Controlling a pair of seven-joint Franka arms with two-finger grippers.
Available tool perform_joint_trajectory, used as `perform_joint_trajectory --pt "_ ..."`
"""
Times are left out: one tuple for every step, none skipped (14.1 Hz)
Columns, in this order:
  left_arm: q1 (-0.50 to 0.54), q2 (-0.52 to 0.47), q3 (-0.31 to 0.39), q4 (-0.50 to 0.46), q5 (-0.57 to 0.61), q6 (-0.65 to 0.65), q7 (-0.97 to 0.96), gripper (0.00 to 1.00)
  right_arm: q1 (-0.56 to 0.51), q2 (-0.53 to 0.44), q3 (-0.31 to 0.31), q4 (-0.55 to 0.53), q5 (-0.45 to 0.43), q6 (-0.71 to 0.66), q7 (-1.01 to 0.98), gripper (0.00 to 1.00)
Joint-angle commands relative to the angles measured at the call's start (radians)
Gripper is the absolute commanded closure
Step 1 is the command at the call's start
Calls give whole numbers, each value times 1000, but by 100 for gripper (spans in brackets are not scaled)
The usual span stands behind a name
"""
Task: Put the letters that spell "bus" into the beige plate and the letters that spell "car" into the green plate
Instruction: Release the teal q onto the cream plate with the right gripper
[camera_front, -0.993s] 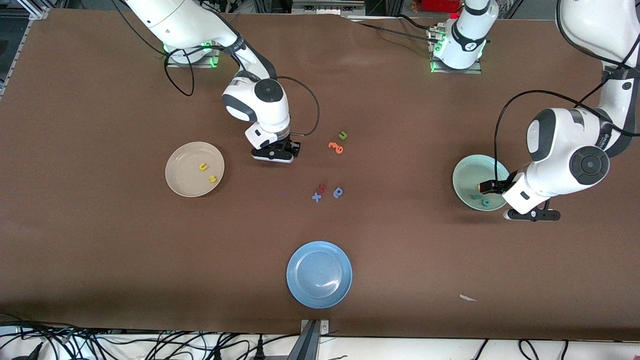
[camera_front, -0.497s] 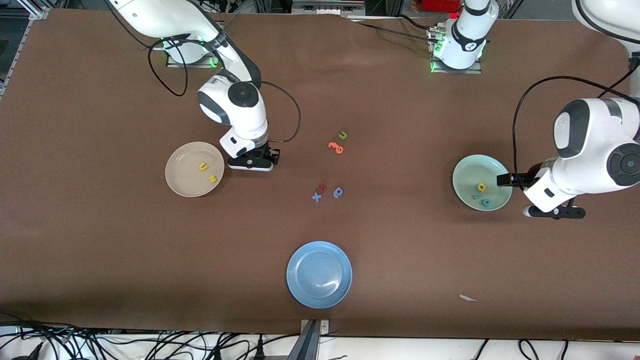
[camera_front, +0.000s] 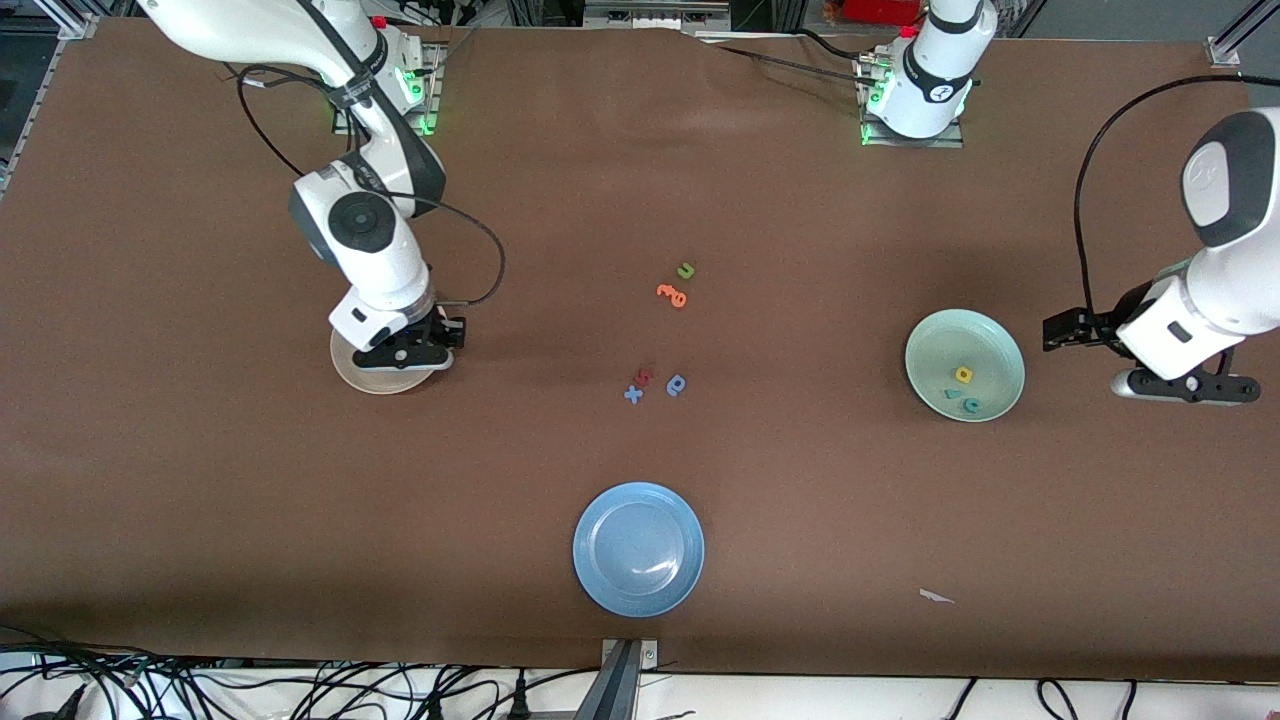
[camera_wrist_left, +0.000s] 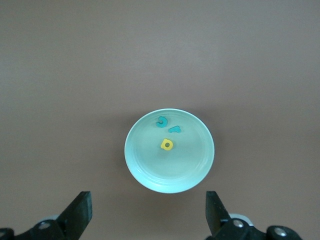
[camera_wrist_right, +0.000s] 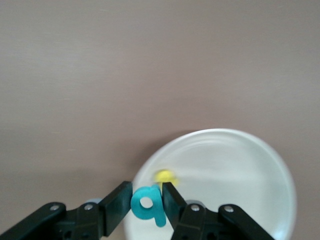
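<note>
Brown tabletop (camera_front: 800, 500) under two white Franka arms. No brand or label legible; only foam letters readable.

Landmark: blue plate (camera_front: 638, 549), nearest the front camera.

Farther from the camera than the blue plate, toward the right arm's end: beige plate (camera_front: 362, 378), mostly hidden beneath right gripper (camera_wrist_right: 147, 202). Jaws pinched on teal "b" (camera_wrist_right: 148, 204), over the plate's rim; one yellow letter (camera_wrist_right: 165, 176) blurred on the plate. Right arm bent steeply down from its base.

Farther than the blue plate, toward the left arm's end: green plate (camera_front: 1000, 345) with yellow "a" (camera_front: 963, 375), teal "c" (camera_front: 970, 405), teal "r" (camera_front: 953, 393). Left gripper (camera_wrist_left: 148, 215) spread wide, empty, above bare table beside the green plate.

Mid-table, farther than the blue plate: green "u" (camera_front: 685, 270), orange letters (camera_front: 672, 295), blue "x" (camera_front: 632, 394), blue rounded letter (camera_front: 676, 385).
</note>
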Motion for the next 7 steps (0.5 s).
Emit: perform_joint_trajectory --pt "-13 -105 1 -39 -24 -38 -4 0 -52 -53 16 -39 49 -32 -119 100" --pt "-24 -122 1 -36 -26 -49 -20 0 -76 -53 16 -39 49 -35 -146 100" --pt "-35 -136 1 -34 -27 -54 -43 0 -100 -53 16 -42 50 -37 -179 100" --pt "-45 -147 1 -33 -35 -55 -65 0 -124 -53 16 -47 50 -35 -205 100" --pt "-47 -151 1 -33 -39 -55 -76 0 -140 -52 17 -61 50 -31 -214 100" --pt "-47 -157 1 -33 -41 -55 -74 0 -150 -52 16 -76 50 -23 -214 94" --pt "-45 -153 -1 -33 -41 -58 -74 0 -154 -52 16 -82 50 -14 -214 43"
